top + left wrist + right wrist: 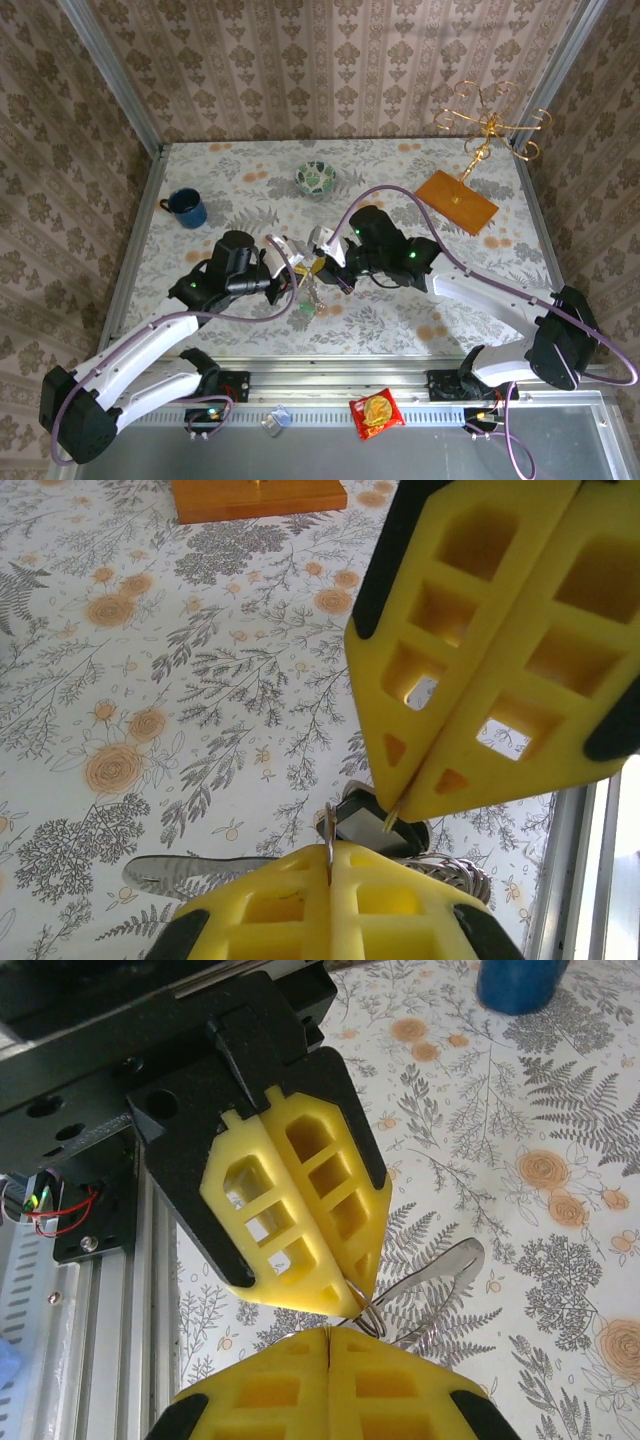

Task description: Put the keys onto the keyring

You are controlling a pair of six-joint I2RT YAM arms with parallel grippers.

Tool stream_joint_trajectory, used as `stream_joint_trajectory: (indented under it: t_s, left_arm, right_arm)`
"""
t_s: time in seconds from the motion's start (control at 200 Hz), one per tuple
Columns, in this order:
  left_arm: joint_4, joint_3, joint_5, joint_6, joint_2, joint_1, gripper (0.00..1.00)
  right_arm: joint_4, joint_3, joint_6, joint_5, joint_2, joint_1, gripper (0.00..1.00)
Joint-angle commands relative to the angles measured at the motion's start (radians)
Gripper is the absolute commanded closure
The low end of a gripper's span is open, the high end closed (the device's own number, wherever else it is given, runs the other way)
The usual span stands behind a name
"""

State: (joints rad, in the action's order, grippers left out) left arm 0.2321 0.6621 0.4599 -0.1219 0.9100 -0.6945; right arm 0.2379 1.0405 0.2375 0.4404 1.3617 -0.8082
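Observation:
My two grippers meet tip to tip over the table's middle. The left gripper (291,281) (330,858) is shut on a small metal ring (367,1312) that sticks out of its seam. From it hang the keys (306,298): a silvery key (190,872) (440,1272), a dark key head (375,825) and a bunch of split rings (455,872). The right gripper (324,266) (328,1332) is shut, and a thin brownish wire (390,820) pokes from its tip. The large brown keyring is hidden, and I cannot tell whether that wire belongs to it.
A small patterned bowl (316,178) stands at the back centre and a blue mug (185,207) (515,980) at the back left. An orange base (456,200) (258,497) with a gold stand is at the back right. A snack packet (376,410) lies on the front rail.

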Motion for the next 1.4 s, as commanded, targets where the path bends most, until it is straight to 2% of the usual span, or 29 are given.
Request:
stream_joint_trajectory:
  t_s: [0.0,0.555,0.93,1.185,1.395]
  left_arm:
    - [-0.04,0.02,0.038,0.025,0.005,-0.008,1.0]
    - [-0.047,0.022,0.066,0.025,0.016,-0.007,1.0]
    - [-0.06,0.013,0.047,0.04,0.012,-0.008,1.0]
    - [-0.081,-0.007,0.017,0.052,0.009,-0.01,1.0]
    - [-0.122,-0.039,-0.063,0.019,-0.01,-0.038,1.0]
  right_arm:
    - [-0.025,0.006,0.011,-0.043,0.013,-0.009,1.0]
    - [-0.035,0.018,-0.017,-0.114,0.024,-0.018,1.0]
    - [-0.046,0.02,-0.089,-0.297,0.044,-0.02,1.0]
    - [-0.084,0.007,-0.183,-0.291,0.043,-0.019,1.0]
    - [-0.107,-0.005,-0.26,-0.246,0.047,-0.015,1.0]
